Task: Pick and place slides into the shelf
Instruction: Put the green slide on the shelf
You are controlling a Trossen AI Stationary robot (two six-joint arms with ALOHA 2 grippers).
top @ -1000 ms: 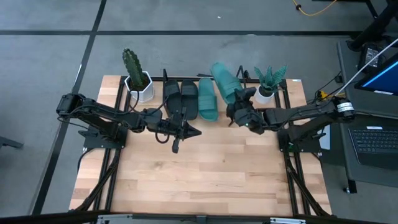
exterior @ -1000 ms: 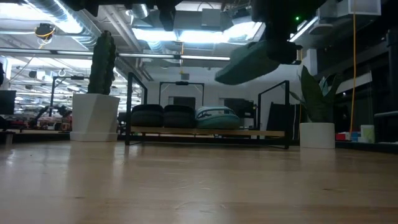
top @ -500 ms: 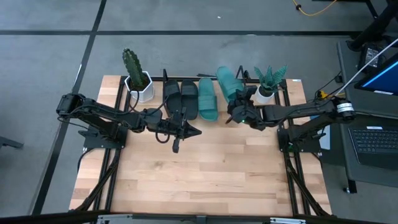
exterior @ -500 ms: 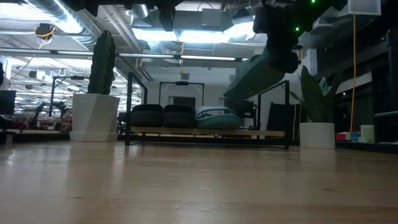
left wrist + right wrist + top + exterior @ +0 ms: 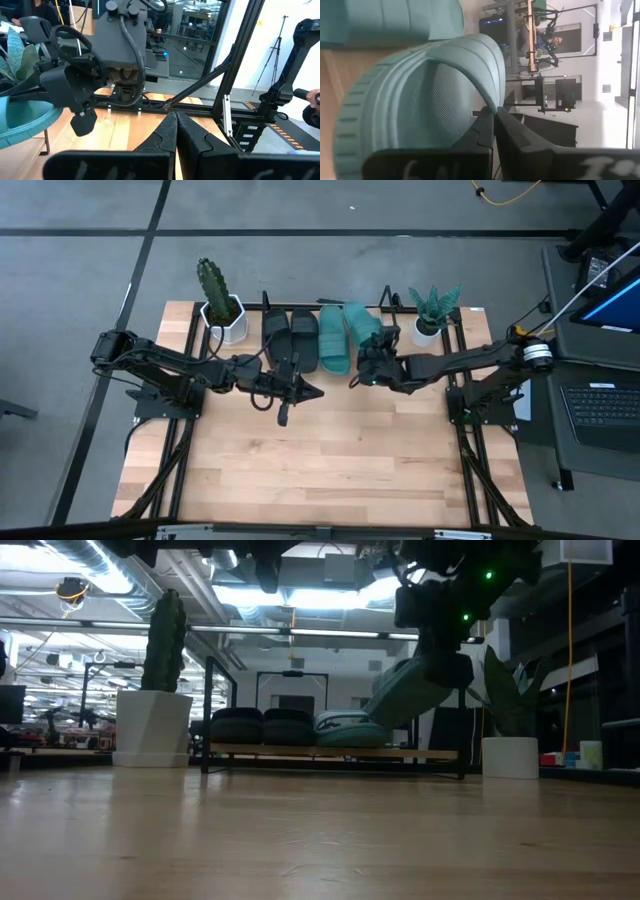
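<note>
The right gripper (image 5: 368, 368) pinches a teal slide (image 5: 362, 324), tilted over the shelf (image 5: 385, 307); the left gripper (image 5: 300, 391) hangs closed.

The left arm stretches in from the left, its tool (image 5: 300, 391) high over the middle of the table, fingers (image 5: 170, 135) pressed together. The right arm reaches in from the right, its tool (image 5: 366, 370) farther back, fingers (image 5: 487, 131) clamped tight.
</note>
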